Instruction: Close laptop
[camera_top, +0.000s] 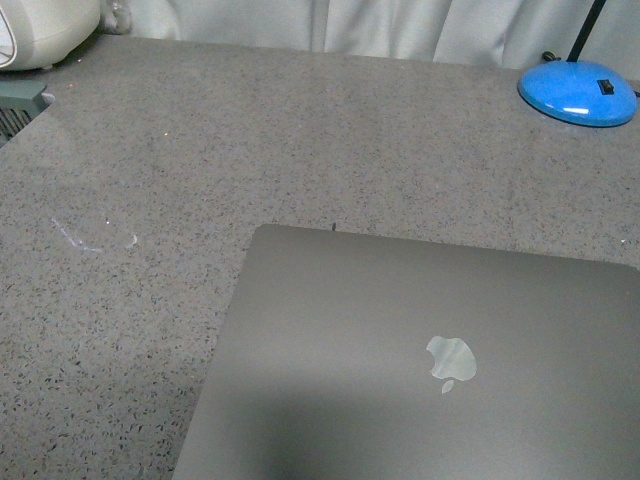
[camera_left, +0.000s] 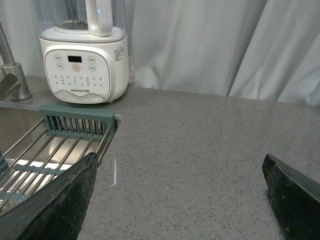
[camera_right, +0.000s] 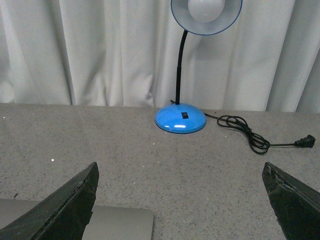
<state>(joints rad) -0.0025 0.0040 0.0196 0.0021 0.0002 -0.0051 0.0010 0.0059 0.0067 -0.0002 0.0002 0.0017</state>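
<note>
The space-grey laptop (camera_top: 400, 370) lies shut and flat on the speckled grey counter at the front right, lid up with its shiny apple logo showing. A corner of its lid also shows in the right wrist view (camera_right: 120, 222). Neither gripper shows in the front view. My left gripper (camera_left: 180, 200) is open and empty, its dark fingers (camera_left: 60, 205) wide apart above bare counter. My right gripper (camera_right: 180, 200) is open and empty above the counter, just beyond the laptop's corner.
A blue desk lamp (camera_right: 180, 119) with a black cord (camera_right: 250, 137) stands at the back right; its base also shows in the front view (camera_top: 577, 93). A white blender (camera_left: 84, 62), a sink (camera_left: 20, 127) with a drying rack (camera_left: 75, 122) sit at the left. White curtains hang behind.
</note>
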